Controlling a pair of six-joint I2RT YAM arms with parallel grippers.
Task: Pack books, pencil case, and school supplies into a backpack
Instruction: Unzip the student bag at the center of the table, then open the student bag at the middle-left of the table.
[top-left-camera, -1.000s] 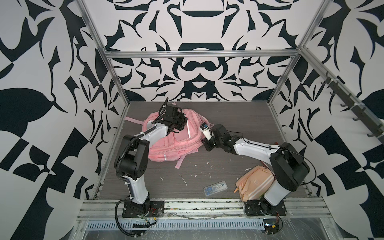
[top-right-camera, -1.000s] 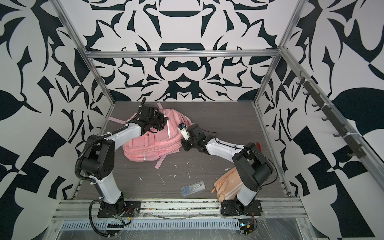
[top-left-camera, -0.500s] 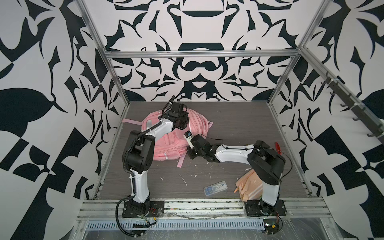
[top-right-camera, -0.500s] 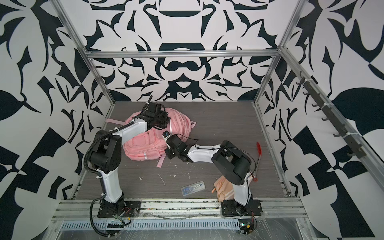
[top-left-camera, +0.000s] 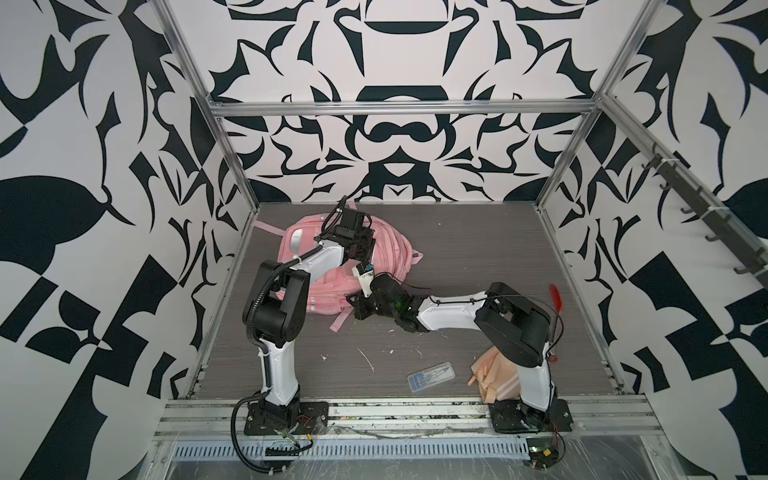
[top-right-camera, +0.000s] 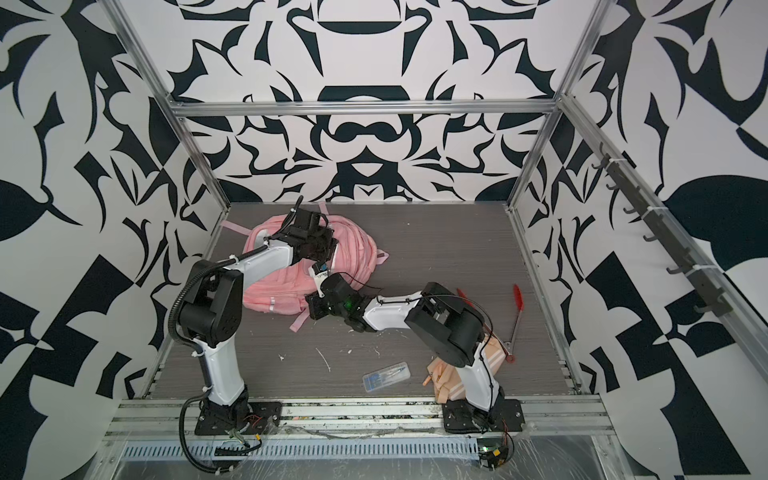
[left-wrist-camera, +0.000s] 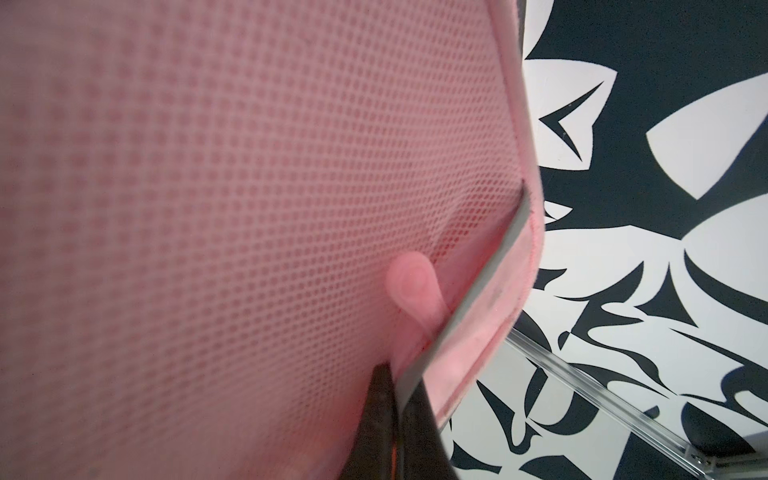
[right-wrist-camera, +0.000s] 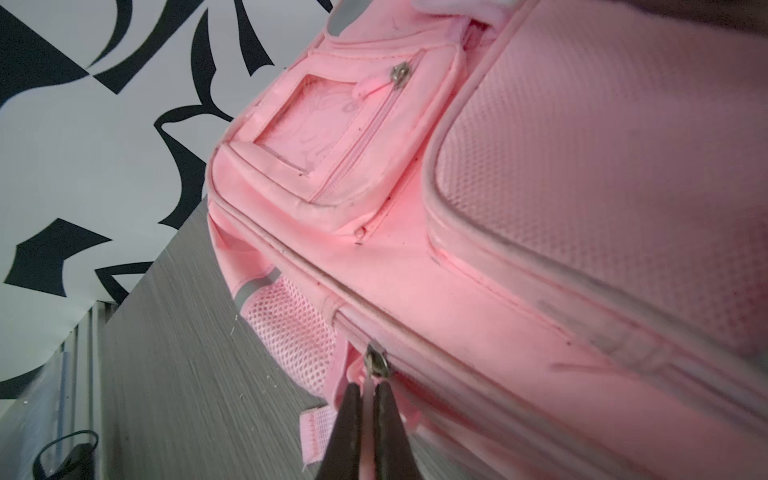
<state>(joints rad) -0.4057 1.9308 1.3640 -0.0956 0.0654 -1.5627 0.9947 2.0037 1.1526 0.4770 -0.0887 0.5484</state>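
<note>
The pink backpack (top-left-camera: 322, 297) (top-right-camera: 270, 291) lies flat at the back left of the floor. My left gripper (top-left-camera: 365, 251) (top-right-camera: 329, 249) is on top of it, shut on a grey-edged fold of the backpack's fabric (left-wrist-camera: 478, 316) beside pink mesh (left-wrist-camera: 249, 208). At the bag's near edge my right gripper (top-left-camera: 353, 301) (top-right-camera: 309, 305) is shut (right-wrist-camera: 368, 388) on the pink pull tab of a zip slider (right-wrist-camera: 376, 363). The peach pencil case (top-left-camera: 492, 376) (top-right-camera: 446, 376) lies by the right arm's base. The clear box of school supplies (top-left-camera: 430, 376) (top-right-camera: 385, 376) lies left of it. No books are in view.
A red-tipped tool (top-left-camera: 556, 297) (top-right-camera: 517, 297) lies near the right wall. White scraps (top-left-camera: 368, 359) dot the middle floor. A loose pink strap (top-left-camera: 340, 324) trails from the bag's near edge. Metal frame posts and patterned walls close in three sides.
My right gripper has travelled left and nearer along the backpack's front edge, holding the zip pull. The left gripper sank slightly on top of the bag.
</note>
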